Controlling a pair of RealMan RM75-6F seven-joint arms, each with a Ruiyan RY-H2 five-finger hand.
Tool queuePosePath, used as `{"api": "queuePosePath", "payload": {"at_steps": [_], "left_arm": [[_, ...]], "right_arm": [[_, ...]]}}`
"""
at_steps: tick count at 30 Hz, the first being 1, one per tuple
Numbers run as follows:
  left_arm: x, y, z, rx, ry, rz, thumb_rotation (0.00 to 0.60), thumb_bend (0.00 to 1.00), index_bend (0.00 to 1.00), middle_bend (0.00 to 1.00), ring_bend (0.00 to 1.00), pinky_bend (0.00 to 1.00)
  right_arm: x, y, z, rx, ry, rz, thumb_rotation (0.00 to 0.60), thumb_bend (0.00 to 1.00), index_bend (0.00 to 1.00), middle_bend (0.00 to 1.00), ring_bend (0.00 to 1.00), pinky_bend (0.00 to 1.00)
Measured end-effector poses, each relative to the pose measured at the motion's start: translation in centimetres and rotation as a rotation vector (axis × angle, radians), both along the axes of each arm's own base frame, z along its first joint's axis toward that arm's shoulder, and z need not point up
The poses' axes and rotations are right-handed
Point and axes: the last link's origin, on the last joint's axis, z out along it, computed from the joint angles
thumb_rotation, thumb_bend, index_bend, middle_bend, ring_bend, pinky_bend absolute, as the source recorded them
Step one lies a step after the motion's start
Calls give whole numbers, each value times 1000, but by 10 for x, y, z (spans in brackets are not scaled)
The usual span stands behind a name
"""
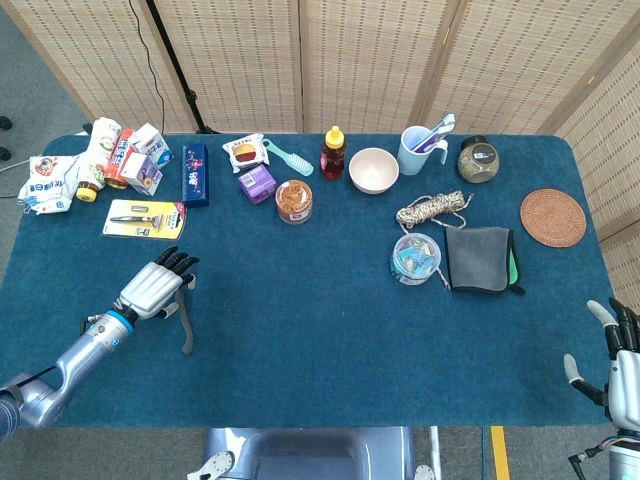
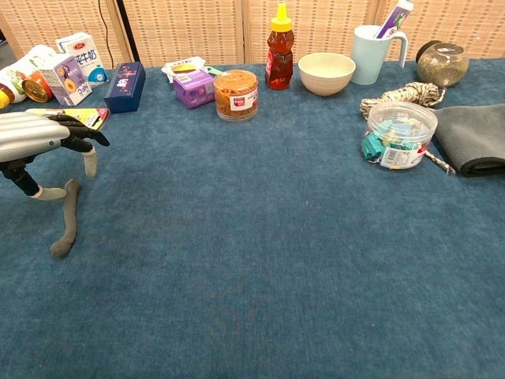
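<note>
A dark grey, slightly bent strip (image 1: 186, 331) (image 2: 66, 223) lies on the blue table cloth (image 1: 300, 300) near the front left. My left hand (image 1: 157, 288) (image 2: 39, 142) hovers over its far end, palm down, fingers spread, holding nothing; the thumb tip is close beside the strip. My right hand (image 1: 624, 357) stays at the front right corner, off the table's edge, fingers apart and empty. It does not show in the chest view.
Along the back stand cartons (image 1: 140, 160), a blue box (image 1: 195, 173), a razor pack (image 1: 145, 218), a jar (image 1: 294, 201), a honey bottle (image 1: 333, 154), a bowl (image 1: 373, 170) and a mug (image 1: 418, 150). Right of centre: clip tub (image 1: 416, 258), rope (image 1: 432, 209), grey cloth (image 1: 478, 258), round coaster (image 1: 553, 217).
</note>
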Motion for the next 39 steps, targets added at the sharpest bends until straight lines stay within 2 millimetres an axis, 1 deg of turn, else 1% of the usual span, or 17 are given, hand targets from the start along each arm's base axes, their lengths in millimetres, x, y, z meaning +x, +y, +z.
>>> {"api": "queuePosePath", "payload": {"at_steps": [7,19,31,39], "left_arm": [[-1,-1,-3,-9,9,4,600,290,425,143,101,25],[-7,-5,-2,-17,17,25,600,294,426,143,101,25],[-11,-11,0,-16,3,37,600,299,471,153,110,25],[-14,-13,-1,-11,7,39,600,302,475,162,117,25]], "right_arm": [[-1,0,0,0,0,-3,600,356,162,55,31,0],[-2,1,0,0,-3,-5,600,356,163,55,31,0],[-2,4,0,-5,-6,-5,600,356,169,55,31,0],[-2,4,0,-5,-8,-5,600,355,171,55,31,0]]}}
